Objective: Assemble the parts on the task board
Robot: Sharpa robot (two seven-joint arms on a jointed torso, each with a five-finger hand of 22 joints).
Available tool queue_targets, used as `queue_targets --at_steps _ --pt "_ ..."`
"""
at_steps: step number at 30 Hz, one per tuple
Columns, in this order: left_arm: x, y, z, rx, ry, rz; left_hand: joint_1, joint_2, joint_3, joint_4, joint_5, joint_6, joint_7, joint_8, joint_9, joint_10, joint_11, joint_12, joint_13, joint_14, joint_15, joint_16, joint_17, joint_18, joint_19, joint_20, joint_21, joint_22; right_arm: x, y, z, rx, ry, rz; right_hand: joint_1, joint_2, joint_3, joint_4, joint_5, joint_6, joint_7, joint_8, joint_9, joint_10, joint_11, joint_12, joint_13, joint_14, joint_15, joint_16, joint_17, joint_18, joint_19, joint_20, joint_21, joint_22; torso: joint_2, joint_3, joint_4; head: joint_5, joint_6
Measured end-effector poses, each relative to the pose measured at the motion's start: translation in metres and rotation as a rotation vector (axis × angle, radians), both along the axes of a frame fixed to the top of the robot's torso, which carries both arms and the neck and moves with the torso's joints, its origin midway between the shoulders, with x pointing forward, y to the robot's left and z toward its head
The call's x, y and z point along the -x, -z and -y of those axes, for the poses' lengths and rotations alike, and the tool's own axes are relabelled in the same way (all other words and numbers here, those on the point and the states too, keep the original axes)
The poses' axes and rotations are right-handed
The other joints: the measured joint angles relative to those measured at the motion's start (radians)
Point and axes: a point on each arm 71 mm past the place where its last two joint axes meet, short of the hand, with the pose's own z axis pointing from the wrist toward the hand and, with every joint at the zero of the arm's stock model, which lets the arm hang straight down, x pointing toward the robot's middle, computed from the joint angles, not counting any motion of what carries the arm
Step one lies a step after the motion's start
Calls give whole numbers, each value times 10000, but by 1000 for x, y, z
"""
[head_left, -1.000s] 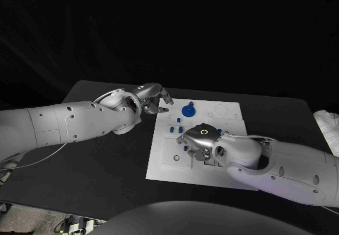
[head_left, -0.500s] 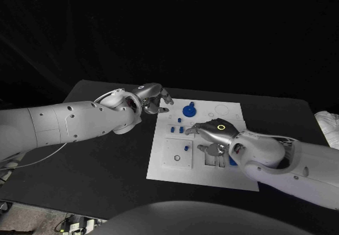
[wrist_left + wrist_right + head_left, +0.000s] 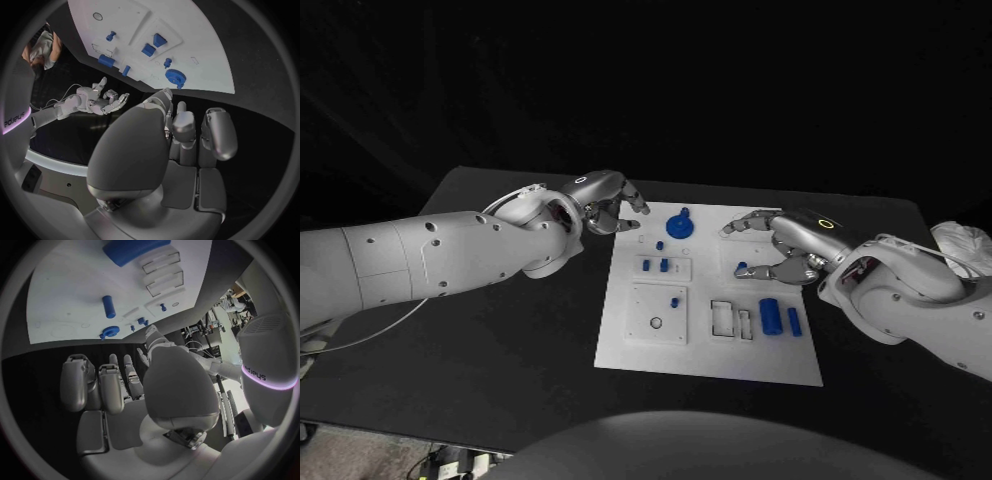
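The white task board (image 3: 718,355) lies mid-table. On it sit a blue gear (image 3: 682,223), two small blue blocks (image 3: 656,265), a small peg (image 3: 675,301) and two blue cylinders (image 3: 780,318) lying side by side near the slots. My left hand (image 3: 610,200) hovers at the board's far left corner, fingers bent, holding nothing. My right hand (image 3: 783,245) is over the board's far right part, fingers apart and empty, its thumb close to a small blue piece (image 3: 743,267). The left wrist view shows the gear (image 3: 175,77) beyond the fingers; the right wrist view shows a cylinder (image 3: 134,249).
A round hole is in the square plate at the board's near left. Empty rectangular slots (image 3: 733,320) sit beside the cylinders. Black table surrounds the board, and a white cloth (image 3: 963,245) lies at the table's right edge.
My right hand has lifted from the board's near middle and swung to its far right part, uncovering the two blue cylinders. The left hand has stayed put.
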Motion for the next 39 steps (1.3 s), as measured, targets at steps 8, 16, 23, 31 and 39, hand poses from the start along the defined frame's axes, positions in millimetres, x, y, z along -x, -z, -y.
queue_targets --at_steps 8,16,23,31,39 --pt "3 1 3 86 130 21 44 44 58 -4 48 38 38 0 7 35 -35 0 -23 0 0 0 -1 -1 0 0 0 -1 -11 20 27 -840 781 -956 590 728 433 -263 1437 378 631 79 -223 140 53 -75 -589 -247 126 -124 -8 -1 -265 141 -383 -1 16 12 1 -85 0" --pt "3 2 3 103 153 9 78 78 154 -16 48 70 69 0 9 72 -72 0 -43 -35 -35 0 -2 -1 0 0 0 -1 -13 41 28 -980 994 -1789 1127 916 613 -945 2542 518 804 117 -155 714 57 534 -523 -488 126 -272 -329 1 -526 161 -737 -2 17 9 12 -140 0" --pt "4 4 3 103 148 -21 77 78 153 -16 48 69 69 0 8 72 -72 0 -50 -35 -35 0 -2 0 0 0 0 -2 -14 53 26 -832 997 -2197 1129 918 628 -1208 2483 736 945 313 112 1410 -31 1448 -82 -488 126 -272 -336 3 -525 161 -737 -2 22 2 20 -159 0" --pt "5 9 2 89 110 -112 77 78 207 -14 32 69 69 0 8 72 -73 0 -52 -35 -35 0 -3 0 0 0 0 -2 -13 62 22 -642 910 -2424 1233 1021 807 -1443 2913 931 891 549 453 1515 -135 1990 298 -523 91 -272 -383 2 -561 125 -737 -3 26 3 19 -160 0" --pt "5 11 0 73 72 -144 118 118 291 -17 1 105 104 0 7 143 -71 0 -63 -35 -35 0 -14 -1 0 0 0 -2 -13 64 18 -642 761 -2350 1480 1049 1215 -1850 4185 1503 962 1539 1264 1781 -311 2784 879 -445 -59 -272 -286 5 -436 -1 -487 -3 24 0 20 -152 0"
